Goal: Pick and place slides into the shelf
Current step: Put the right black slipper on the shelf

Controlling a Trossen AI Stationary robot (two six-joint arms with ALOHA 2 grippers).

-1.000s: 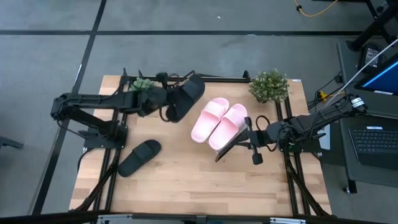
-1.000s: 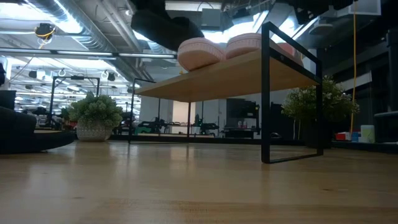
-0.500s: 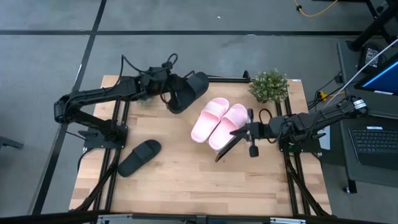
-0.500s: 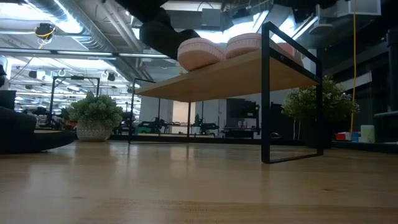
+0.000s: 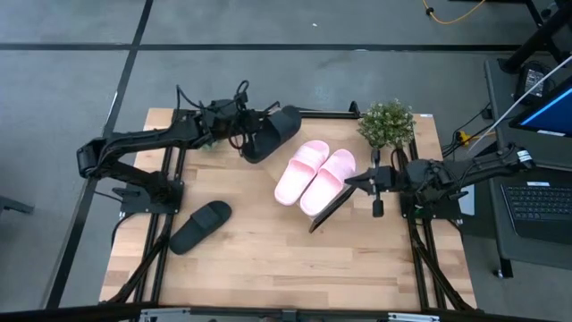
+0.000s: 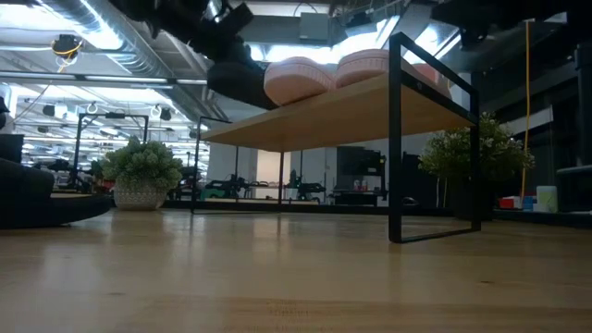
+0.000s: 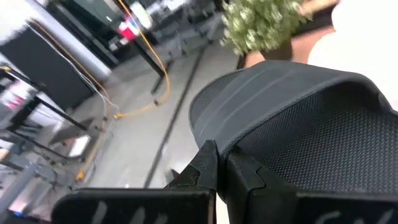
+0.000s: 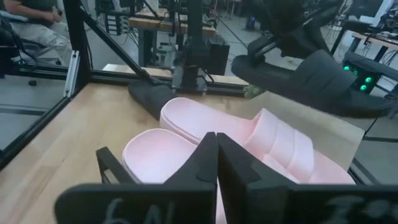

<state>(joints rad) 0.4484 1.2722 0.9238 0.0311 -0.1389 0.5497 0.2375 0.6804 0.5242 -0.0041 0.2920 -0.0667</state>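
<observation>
One black slide (image 5: 271, 132) sits pinched in the left tool (image 5: 239, 134); right tool (image 5: 350, 183) apparently closed, empty.

From above, the pink slides (image 5: 315, 178) cover most of the shelf (image 5: 323, 211); a dark tilted edge of it shows, and some bare board to their left. The left gripper (image 5: 239, 136) is lost among cables and the black slide (image 5: 270, 134) it carries, so where its fingers meet the slide cannot be made out there. In the low view that slide (image 6: 239, 81) is a dark shape just left of the pink slides, and the second black slide (image 6: 37, 199) runs off the left edge. The left wrist view is blurred, the slide (image 7: 298, 134) running past the picture's edge. In the right wrist view a seated person (image 8: 28, 22) is cropped at the corner.
</observation>
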